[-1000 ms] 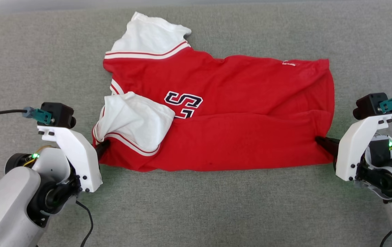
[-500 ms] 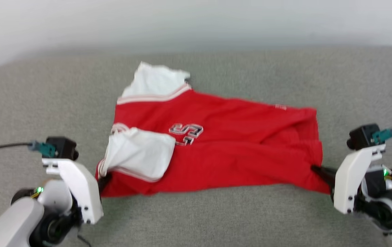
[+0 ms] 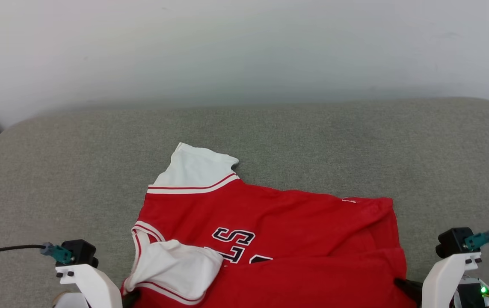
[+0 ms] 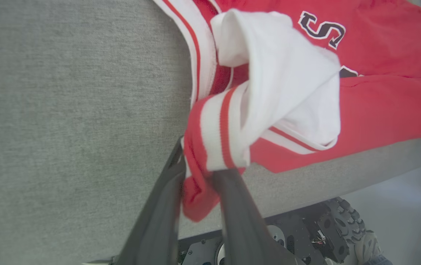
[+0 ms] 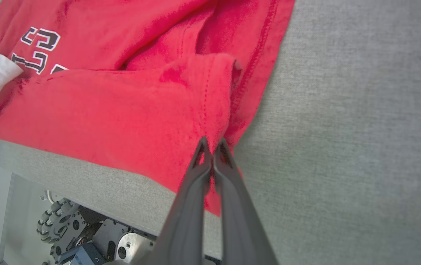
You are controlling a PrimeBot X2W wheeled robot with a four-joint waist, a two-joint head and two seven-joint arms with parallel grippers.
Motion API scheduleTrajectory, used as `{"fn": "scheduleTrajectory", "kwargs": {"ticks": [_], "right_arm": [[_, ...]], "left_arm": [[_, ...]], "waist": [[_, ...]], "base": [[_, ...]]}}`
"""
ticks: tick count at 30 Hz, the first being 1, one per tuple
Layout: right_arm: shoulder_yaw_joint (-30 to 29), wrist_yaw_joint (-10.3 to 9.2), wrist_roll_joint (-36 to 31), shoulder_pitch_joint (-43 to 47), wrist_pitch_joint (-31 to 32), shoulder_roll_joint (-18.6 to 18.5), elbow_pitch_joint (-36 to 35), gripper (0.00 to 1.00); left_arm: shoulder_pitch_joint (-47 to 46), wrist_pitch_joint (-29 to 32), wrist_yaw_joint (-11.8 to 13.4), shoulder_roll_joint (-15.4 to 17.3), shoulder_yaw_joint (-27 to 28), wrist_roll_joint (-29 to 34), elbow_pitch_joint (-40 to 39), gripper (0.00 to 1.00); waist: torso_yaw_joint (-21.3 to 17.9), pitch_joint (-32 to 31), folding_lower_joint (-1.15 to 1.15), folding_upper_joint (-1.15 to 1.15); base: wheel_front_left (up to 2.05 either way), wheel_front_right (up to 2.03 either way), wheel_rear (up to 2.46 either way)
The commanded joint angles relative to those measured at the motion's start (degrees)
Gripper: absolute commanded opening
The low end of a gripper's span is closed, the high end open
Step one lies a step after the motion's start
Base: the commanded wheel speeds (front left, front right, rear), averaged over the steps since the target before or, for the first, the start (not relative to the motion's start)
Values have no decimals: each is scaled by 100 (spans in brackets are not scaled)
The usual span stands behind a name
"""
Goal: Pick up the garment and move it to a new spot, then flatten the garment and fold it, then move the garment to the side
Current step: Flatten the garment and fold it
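The garment (image 3: pixel 278 231), a red jersey with white sleeves and black letters, lies spread on the grey padded table (image 3: pixel 334 137), its near edge folded over. One white sleeve (image 3: pixel 176 267) lies folded onto the front. At the bottom left my left gripper (image 3: pixel 128 297) holds the sleeve-side corner; the left wrist view shows bunched red cloth (image 4: pixel 199 191) between the fingers of that gripper (image 4: pixel 201 162). My right gripper (image 3: pixel 403 285) holds the hem corner. In the right wrist view its tips (image 5: pixel 210 147) are pressed together on the red hem (image 5: pixel 217 110).
A pale wall (image 3: pixel 244 51) rises behind the table's rounded far edge. The garment's near fold sits close to the table's front edge (image 4: pixel 306 187). Below it is my wheeled base (image 5: pixel 85 235). Bare grey surface lies beyond and beside the shirt.
The head camera has tilted up, so the shirt and both grippers now sit low in the picture and the wall shows. Both grippers stay at the same corners of the shirt.
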Motion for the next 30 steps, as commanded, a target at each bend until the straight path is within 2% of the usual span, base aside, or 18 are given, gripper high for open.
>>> {"fn": "scheduleTrajectory", "kwargs": {"ticks": [1,7,13,17,25,30], "right_arm": [[-36,-3,-55,45,-94,17,11,100],[-70,-3,-403,73,-1006,144,-28,100],[-301,-3,-989,-27,-2219,284,-272,100],[-472,-4,-1401,-108,-2781,506,-556,100],[-701,-3,-1808,-544,-3323,854,-1292,100],[-672,-4,-1924,-907,-3374,1010,-1687,100]], "left_arm": [[0,-42,-30,-57,-17,8,40,100],[-325,-414,-214,-205,48,232,352,100],[-675,-937,-214,-73,246,659,368,100],[-975,-1229,-218,-120,407,797,456,100],[-2143,-1386,-338,-205,591,1093,751,100],[-3039,-1139,-491,-123,625,1244,1044,100]], "waist": [[4,39,1,0],[-89,143,1,0],[-255,90,1,0],[-410,195,1,0],[-703,1149,1,0],[-938,1912,1,0]], "base": [[0,0,0],[0,0,0],[0,0,0],[0,0,0],[0,0,0],[0,0,0]]}}
